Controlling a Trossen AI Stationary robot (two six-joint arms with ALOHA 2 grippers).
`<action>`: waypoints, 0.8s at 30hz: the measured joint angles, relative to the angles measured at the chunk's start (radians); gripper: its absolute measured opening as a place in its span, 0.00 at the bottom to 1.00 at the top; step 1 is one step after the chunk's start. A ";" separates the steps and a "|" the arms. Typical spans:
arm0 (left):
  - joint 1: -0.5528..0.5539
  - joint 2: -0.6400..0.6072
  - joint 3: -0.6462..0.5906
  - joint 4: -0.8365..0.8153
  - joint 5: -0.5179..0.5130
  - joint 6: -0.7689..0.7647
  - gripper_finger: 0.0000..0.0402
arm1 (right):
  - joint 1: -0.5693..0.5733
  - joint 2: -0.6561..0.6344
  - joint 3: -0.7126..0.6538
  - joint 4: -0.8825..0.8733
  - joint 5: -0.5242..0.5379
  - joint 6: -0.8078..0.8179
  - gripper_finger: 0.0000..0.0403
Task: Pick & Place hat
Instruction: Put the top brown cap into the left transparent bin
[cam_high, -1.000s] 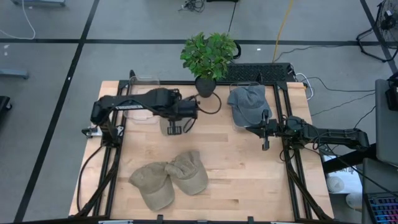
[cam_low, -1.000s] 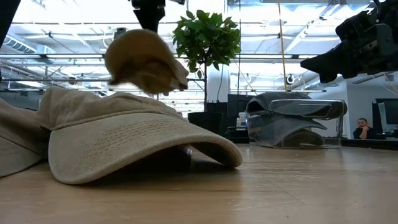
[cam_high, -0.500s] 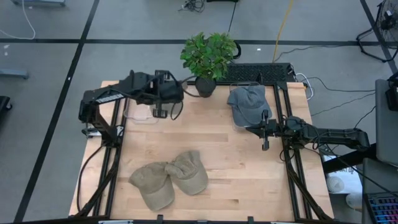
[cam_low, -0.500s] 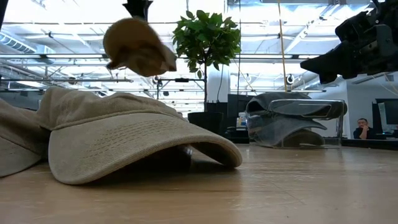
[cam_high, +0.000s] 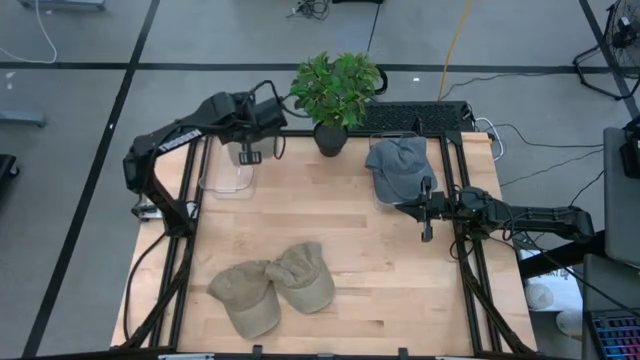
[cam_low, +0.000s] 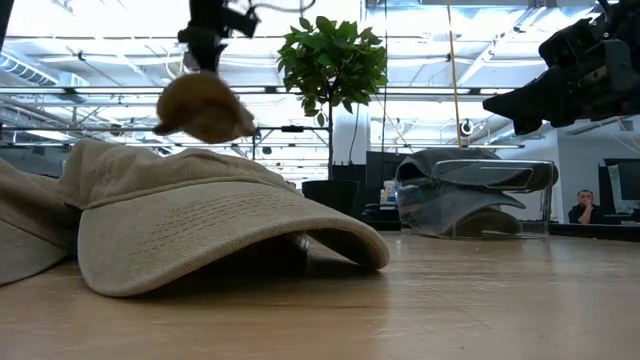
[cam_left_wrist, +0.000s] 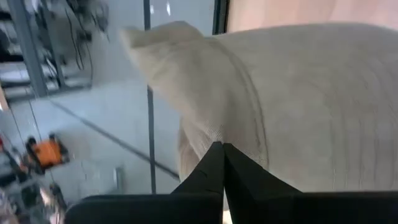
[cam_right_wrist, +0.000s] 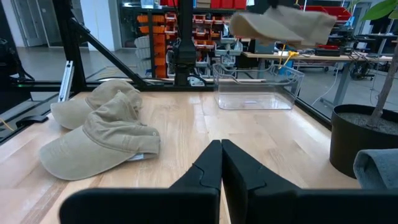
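Observation:
A tan hat (cam_low: 200, 108) hangs in the air under my left gripper (cam_low: 207, 55), which is shut on it. In the right wrist view this hat (cam_right_wrist: 283, 25) is above the empty clear bin (cam_right_wrist: 255, 93) at the far left of the table. From above, my left gripper (cam_high: 248, 154) and its arm hide part of the hat. Two more tan hats (cam_high: 270, 285) lie overlapping on the table near its front edge. My right gripper (cam_high: 408, 207) is shut and points level over the table's right side, with nothing in it. My left gripper pinches a raised fold of the tan hat's cloth (cam_left_wrist: 214, 134) between its two shut fingers. The fingers come from above, slanting down. The hat hangs below them, clear of the table and of the bin.
A grey hat (cam_high: 398, 165) lies in a second clear bin at the far right. A potted plant (cam_high: 335, 90) stands at the middle of the far edge. Black frame rails run along both table sides. A person (cam_low: 580, 208) sits in the room behind.
My left gripper has swung from the middle of the table toward its far left corner, rising slightly and turning. The tan hat has gone with it, still hanging, and is now over the clear bin.

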 joint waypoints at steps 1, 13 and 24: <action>0.012 -0.003 -0.030 -0.001 0.000 -0.005 0.00 | 0.000 0.000 0.000 0.000 0.000 0.000 0.00; 0.062 -0.147 -0.404 0.005 -0.016 -0.027 0.00 | 0.000 0.000 0.000 0.000 0.000 0.000 0.00; -0.022 -0.169 -0.650 0.134 -0.243 0.124 0.00 | 0.000 0.000 0.000 0.000 0.000 0.000 0.00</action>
